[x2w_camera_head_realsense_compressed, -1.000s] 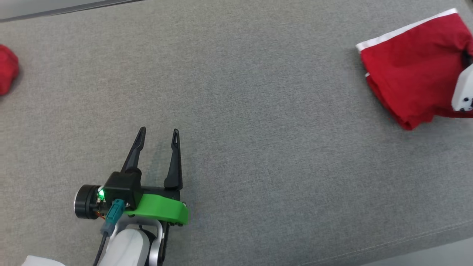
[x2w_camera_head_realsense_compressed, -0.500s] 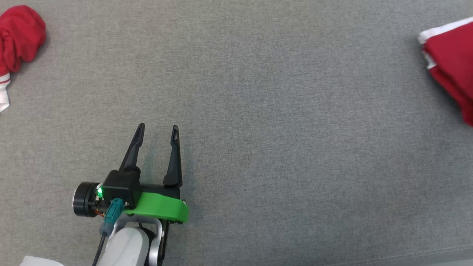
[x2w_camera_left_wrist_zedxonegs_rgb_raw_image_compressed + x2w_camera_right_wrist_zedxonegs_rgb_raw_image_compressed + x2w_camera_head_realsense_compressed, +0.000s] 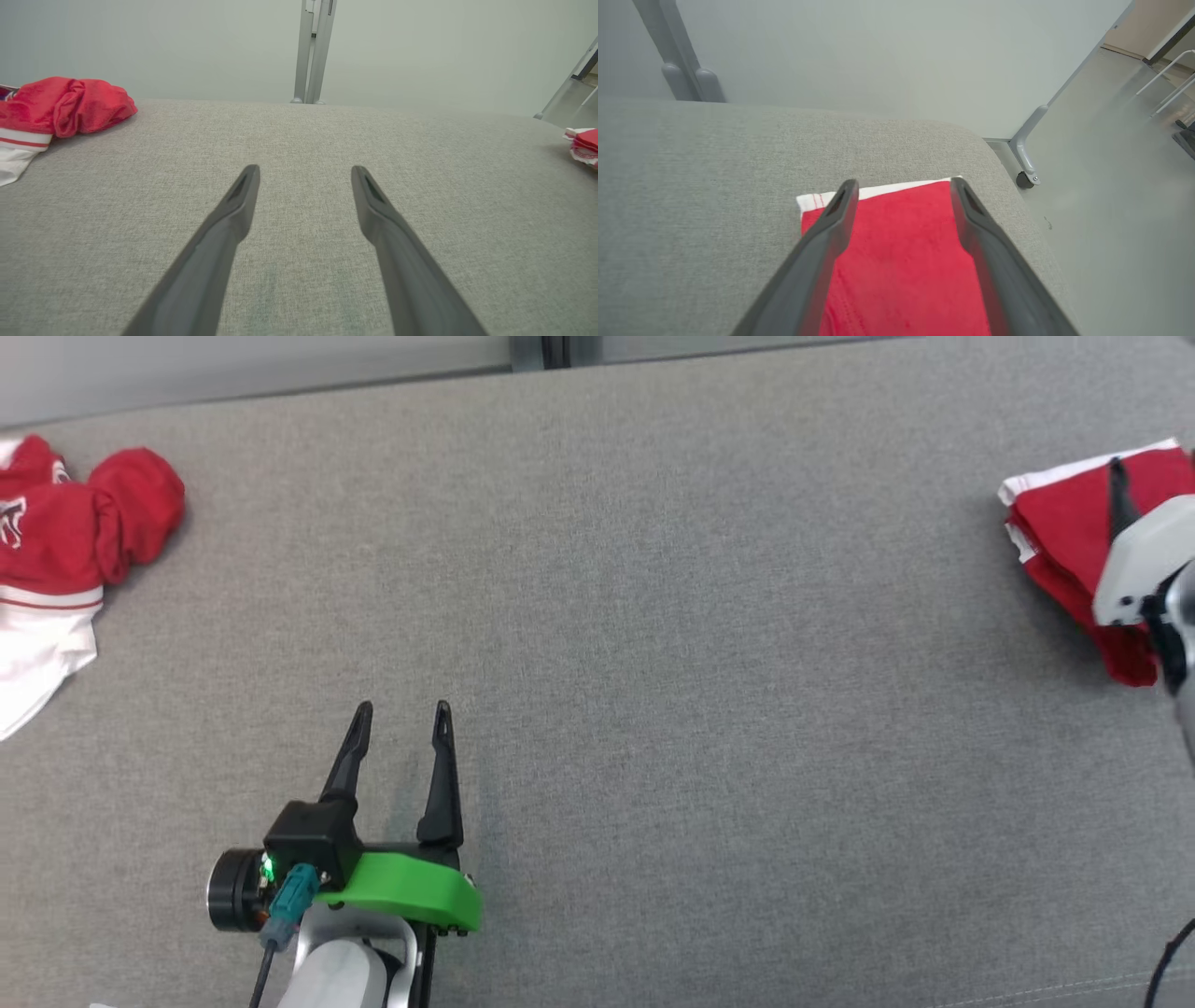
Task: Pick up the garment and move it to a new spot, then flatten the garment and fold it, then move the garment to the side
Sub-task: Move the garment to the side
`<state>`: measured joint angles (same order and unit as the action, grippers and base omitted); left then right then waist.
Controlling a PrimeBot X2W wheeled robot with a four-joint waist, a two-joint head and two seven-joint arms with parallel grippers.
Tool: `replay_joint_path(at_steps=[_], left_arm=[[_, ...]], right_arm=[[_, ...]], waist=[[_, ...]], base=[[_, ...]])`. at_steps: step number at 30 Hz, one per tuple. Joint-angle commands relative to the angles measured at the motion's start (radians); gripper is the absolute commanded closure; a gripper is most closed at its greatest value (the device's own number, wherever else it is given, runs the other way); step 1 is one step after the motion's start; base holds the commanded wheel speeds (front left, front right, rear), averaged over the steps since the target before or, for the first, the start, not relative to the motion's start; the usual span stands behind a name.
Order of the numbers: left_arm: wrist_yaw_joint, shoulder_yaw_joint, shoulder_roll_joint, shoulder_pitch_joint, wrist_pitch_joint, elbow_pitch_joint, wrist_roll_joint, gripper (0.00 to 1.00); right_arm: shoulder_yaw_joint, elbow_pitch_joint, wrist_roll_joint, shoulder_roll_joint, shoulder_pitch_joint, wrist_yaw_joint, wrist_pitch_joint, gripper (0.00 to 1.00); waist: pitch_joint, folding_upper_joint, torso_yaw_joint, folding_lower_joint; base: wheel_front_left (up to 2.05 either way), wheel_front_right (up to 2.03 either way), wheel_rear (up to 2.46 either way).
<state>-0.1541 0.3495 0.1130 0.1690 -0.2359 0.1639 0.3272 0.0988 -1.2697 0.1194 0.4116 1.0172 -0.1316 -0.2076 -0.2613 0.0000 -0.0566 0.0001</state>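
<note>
Letting go just now, the right gripper (image 3: 901, 186) hovers with fingers spread over the folded red garment (image 3: 901, 261) lying at the right edge of the grey pad (image 3: 691, 186), so the move aside looks finished; the left gripper (image 3: 402, 709) waits spread and empty.

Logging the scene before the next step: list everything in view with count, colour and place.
folded garment: 1, red with white trim, right end of surface
crumpled garment: 1, red and white, far left of surface
padded surface: 1, grey, under both garments
frame post: 1, grey metal, behind far edge
caster leg: 1, grey, floor beyond right corner
left end effector: 1, dark, open over bare surface
right end effector: 1, dark, open above folded garment
</note>
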Motion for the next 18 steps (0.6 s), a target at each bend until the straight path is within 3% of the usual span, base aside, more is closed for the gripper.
replay_joint_path(at_steps=[1, 10, 18], left_arm=[[-0.001, -0.01, -0.002, -0.021, -0.008, 0.019, 0.015, 0.0], [-0.001, -0.062, -0.022, -0.088, -0.028, 0.155, 0.069, 0.0], [0.011, -0.116, -0.03, -0.159, -0.029, 0.155, 0.053, 0.0]], right_arm=[[0.008, 0.003, 0.006, -0.024, -0.038, 0.002, -0.013, 0.0], [0.09, 0.156, 0.101, -0.199, -0.224, 0.002, -0.055, 0.0], [0.052, 0.463, 0.136, -0.261, -0.506, 0.002, -0.058, 0.0]], waist=[[0.14, 0.0, -0.009, -0.0001], [0.326, 0.0, 0.002, -0.0001], [0.377, 0.0, 0.036, -0.0001]], base=[[0.0, 0.0, 0.0], [0.0, 0.0, 0.0], [0.0, 0.0, 0.0]])
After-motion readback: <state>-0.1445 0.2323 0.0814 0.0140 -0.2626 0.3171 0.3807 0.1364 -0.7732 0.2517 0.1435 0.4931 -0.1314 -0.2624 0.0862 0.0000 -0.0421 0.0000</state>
